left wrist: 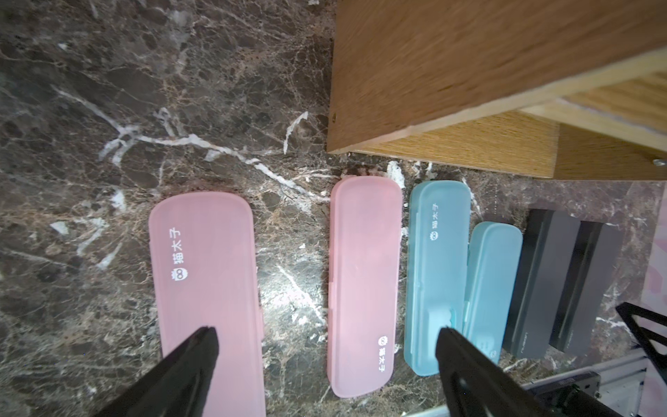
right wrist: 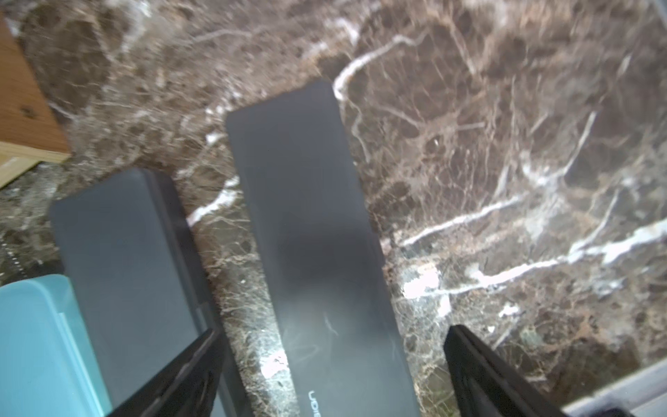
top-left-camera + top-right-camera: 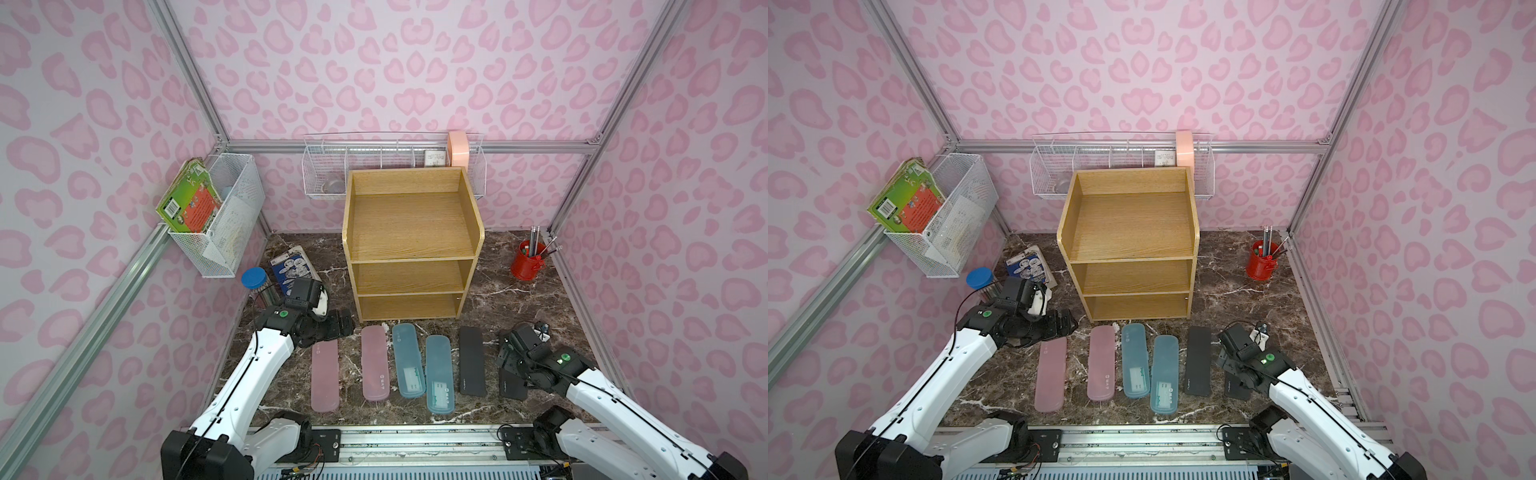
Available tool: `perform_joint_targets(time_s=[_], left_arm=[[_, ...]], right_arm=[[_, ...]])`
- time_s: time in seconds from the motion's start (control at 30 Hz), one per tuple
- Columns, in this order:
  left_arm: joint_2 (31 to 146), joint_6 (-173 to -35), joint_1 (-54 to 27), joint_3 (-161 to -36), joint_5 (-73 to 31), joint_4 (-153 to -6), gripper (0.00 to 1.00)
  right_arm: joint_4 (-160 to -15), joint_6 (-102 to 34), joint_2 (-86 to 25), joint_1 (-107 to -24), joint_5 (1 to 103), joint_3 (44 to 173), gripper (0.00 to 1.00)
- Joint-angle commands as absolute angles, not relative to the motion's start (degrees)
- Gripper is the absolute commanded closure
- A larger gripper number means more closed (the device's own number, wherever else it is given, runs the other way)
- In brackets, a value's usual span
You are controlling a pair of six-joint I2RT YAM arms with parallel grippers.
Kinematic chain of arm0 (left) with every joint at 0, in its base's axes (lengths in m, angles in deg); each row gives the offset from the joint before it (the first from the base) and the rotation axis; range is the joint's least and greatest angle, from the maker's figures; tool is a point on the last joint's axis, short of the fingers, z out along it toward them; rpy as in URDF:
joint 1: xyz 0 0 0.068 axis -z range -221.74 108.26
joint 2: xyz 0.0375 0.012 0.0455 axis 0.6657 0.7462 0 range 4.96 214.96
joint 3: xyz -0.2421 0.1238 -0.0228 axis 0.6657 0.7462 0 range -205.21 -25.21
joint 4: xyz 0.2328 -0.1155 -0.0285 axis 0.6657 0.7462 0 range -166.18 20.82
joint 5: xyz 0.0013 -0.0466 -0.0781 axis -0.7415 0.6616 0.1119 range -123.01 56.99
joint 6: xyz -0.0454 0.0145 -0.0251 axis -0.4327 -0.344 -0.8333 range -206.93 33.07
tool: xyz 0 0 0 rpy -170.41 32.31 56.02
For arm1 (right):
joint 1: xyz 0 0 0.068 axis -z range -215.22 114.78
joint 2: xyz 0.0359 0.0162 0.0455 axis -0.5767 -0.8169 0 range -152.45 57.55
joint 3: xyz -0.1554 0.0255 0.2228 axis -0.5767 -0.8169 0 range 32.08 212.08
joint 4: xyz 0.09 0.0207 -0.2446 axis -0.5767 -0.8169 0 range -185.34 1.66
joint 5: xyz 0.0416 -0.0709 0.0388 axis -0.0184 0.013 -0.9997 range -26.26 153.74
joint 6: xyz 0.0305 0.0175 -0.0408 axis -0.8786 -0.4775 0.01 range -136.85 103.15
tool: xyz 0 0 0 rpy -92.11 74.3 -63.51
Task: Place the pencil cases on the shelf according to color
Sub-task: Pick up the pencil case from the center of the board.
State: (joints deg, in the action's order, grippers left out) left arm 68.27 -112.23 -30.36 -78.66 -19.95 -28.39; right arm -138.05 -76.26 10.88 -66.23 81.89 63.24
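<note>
The pencil cases (image 3: 409,361) are laid on the tabletop (image 3: 498,299) before the shelf (image 3: 411,224). The left claw (image 1: 326,329) is spread above the pink cases (image 1: 364,281), the right claw (image 2: 332,330) above a black case (image 2: 299,202) (neither gripped); for this first pick, lowering and closing are needed.

Left arm (image 3: 249,374) 7 o'clock, right arm (image 3: 615,399) 5 o'clock: white shells, black joints | green wrist dots (image 3: 284,313), perhaps buttons

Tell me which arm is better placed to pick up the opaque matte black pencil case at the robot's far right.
Right. The right gripper hangs open above that black pencil case, framed between its jaws; the left gripper is over the translucent pink pencil cases at the row's other end.
</note>
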Motion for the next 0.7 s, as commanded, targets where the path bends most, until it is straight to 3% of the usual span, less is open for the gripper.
perform_joint_targets(time_s=[0.0,0.67], left_arm=[[67.8,-111.6,-30.3,-78.4,-16.9,-29.9,0.01],[68.2,-112.7,-29.9,-77.6,-13.3,-32.2,0.01]], right_arm=[[-135.9,-74.3,12.5,-63.5,77.3,62.9,0.03],[-134.3,-72.5,0.0,-64.1,74.7,62.4,0.04]])
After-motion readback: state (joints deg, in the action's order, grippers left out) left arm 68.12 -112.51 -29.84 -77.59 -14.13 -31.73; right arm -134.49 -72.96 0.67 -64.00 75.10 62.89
